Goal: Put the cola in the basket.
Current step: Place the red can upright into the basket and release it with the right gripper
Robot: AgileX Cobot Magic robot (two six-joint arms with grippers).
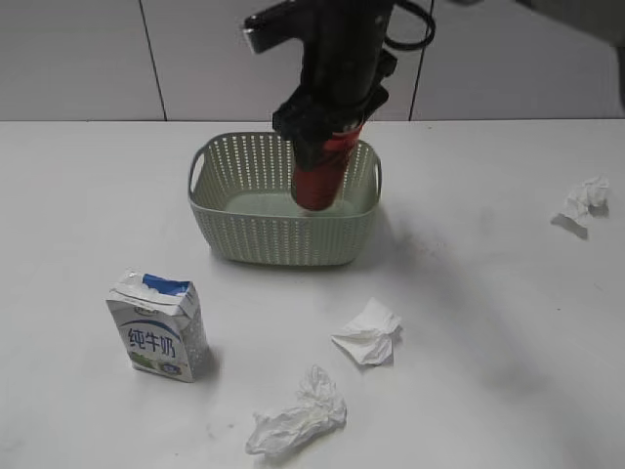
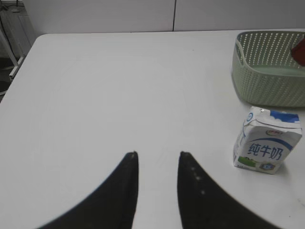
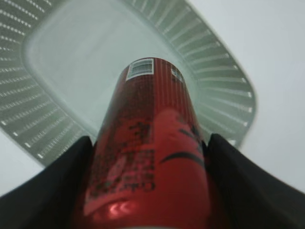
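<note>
The red cola can (image 1: 319,181) hangs tilted in my right gripper (image 1: 327,137), its lower end inside the pale green basket (image 1: 283,239) near the right side. I cannot tell whether it touches the basket floor. In the right wrist view the black fingers (image 3: 150,143) press both sides of the cola (image 3: 150,143), with the basket (image 3: 224,95) below it. My left gripper (image 2: 157,155) is open and empty over bare table, well left of the basket (image 2: 267,86), where a sliver of the cola (image 2: 300,50) shows.
A white-and-blue milk carton (image 1: 158,327) stands front left of the basket; it also shows in the left wrist view (image 2: 267,140). Two crumpled tissues (image 1: 369,332) (image 1: 298,415) lie in front. Another tissue (image 1: 584,200) lies far right.
</note>
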